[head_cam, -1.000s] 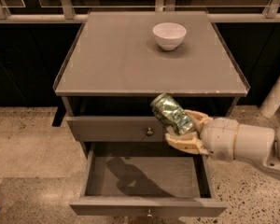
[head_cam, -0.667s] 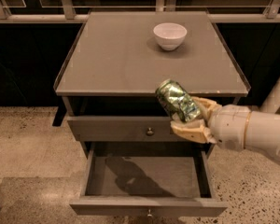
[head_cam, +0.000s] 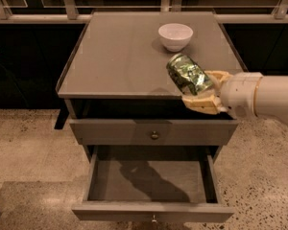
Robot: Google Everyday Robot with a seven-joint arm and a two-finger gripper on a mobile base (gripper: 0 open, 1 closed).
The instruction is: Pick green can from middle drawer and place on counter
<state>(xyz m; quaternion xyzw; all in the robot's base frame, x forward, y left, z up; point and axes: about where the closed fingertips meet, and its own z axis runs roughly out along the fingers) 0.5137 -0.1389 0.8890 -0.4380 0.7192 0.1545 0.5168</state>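
The green can [head_cam: 188, 74] is shiny dark green and lies tilted in my gripper [head_cam: 203, 87], which is shut on it. The tan fingers [head_cam: 202, 103] clasp its right end. The white arm comes in from the right. The can hangs over the front right part of the counter [head_cam: 115, 51], just above its front edge. The middle drawer [head_cam: 149, 177] stands pulled open below, and its flat grey bottom holds nothing but a shadow.
A white bowl [head_cam: 175, 36] stands at the back right of the counter, just behind the can. A closed drawer with a round knob [head_cam: 155, 135] sits above the open one. Speckled floor surrounds the cabinet, and a dark railing runs behind it.
The gripper has lifted the can up and a little to the right, from in front of the closed drawer to the level of the counter's front edge.
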